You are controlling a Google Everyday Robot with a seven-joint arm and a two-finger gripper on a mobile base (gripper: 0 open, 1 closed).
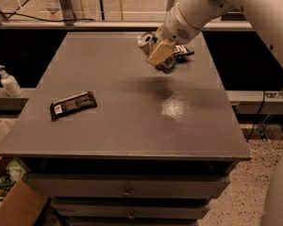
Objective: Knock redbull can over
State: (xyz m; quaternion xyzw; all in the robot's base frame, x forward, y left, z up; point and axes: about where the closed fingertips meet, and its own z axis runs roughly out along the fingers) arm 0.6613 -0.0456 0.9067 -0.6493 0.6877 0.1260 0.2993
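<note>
Near the back middle of the bench, the gripper is hanging low over the top, with the white arm reaching in from upper rt. Now the redbull can: it's leaning hard, shiny top rim pointing up & to the left, body tucked behind the gripper's tan pad. Lower end is hidden, so can't tell if it's resting on the bench or lifted off. Jaws: they're clamped on the can. The dark chip bag is lying just behind the gripper, partly covered by it. Over on the left, well apart from all that, the black wrapped bar is lying flat nr the front-left. Off the bench, a white pump bottle is standing upright on the ledge to the left. A cardboard box is showing at bottom-left, and drawers are sitting under the bench top.
</note>
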